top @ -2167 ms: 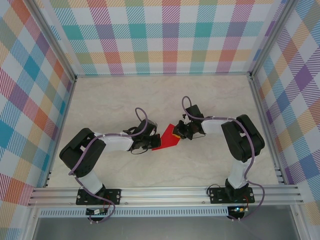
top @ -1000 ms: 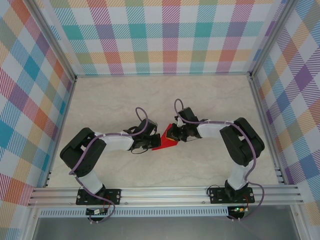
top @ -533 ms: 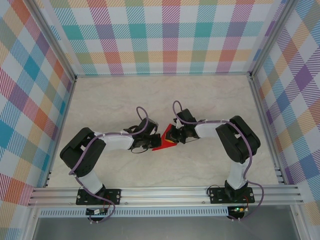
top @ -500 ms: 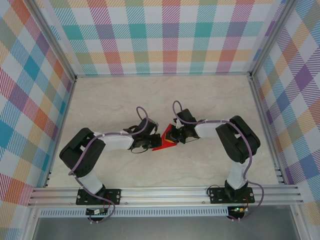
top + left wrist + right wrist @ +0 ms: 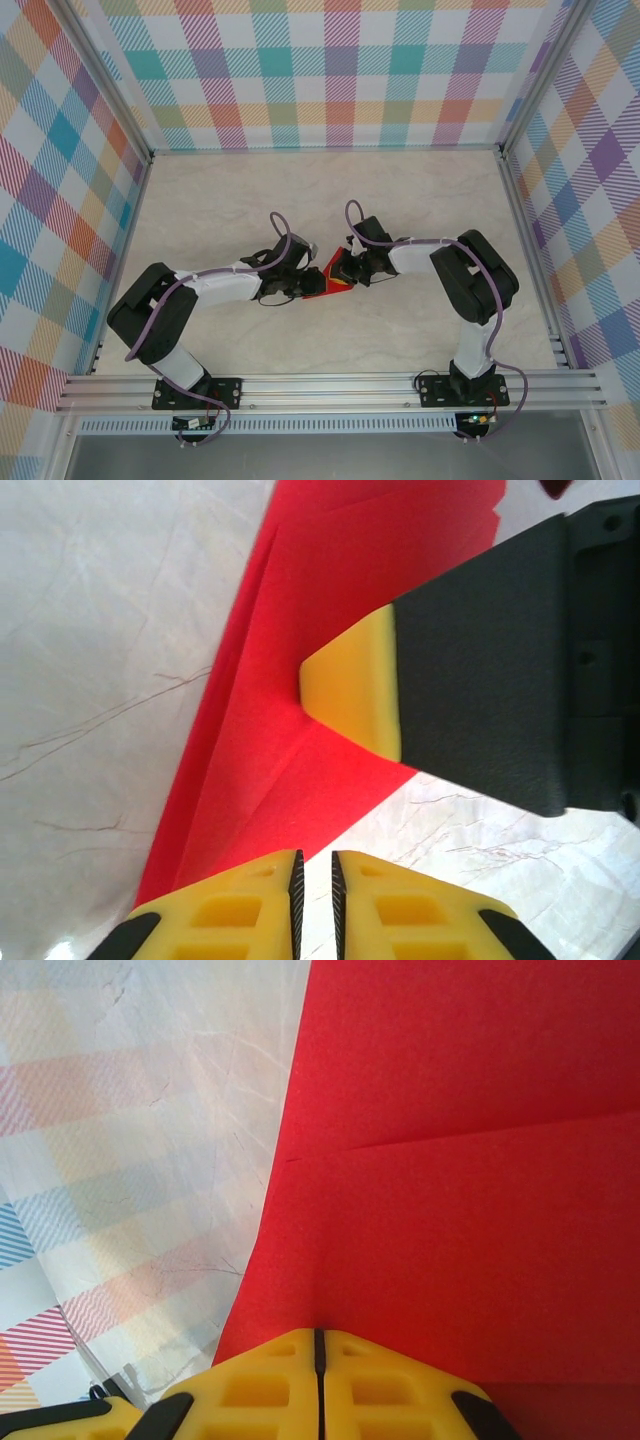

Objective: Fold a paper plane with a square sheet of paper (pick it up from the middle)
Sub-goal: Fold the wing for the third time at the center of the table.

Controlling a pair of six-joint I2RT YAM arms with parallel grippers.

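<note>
**the square sheet of paper (image 5: 335, 285) during folding.** the sheet lies flat on the bench (image 5: 250, 200) as layered, creased red flaps, between the left gripper (image 5: 303, 284) and the right gripper (image 5: 343, 272). the right gripper (image 5: 318, 1338) is clenched, its fingers meeting with no gap, and grasps nothing. its tip bears down on the sheet (image 5: 460, 1160), with one yellow pad (image 5: 350, 695) pressed into the red surface just ahead of the left gripper (image 5: 315, 865). the left gripper is barely parted, with pale bench showing through the slim gap, and holds nothing. the sheet (image 5: 270, 750) tapers to a corner just beside one of its fingers.

**judged handling:** very light, thin and limp, easily creased or torn, and apt to slide on the smooth bench unless pinned. hold is best taken on a free layered edge ahead of the left gripper, beside the right gripper's pinning tip.
</note>
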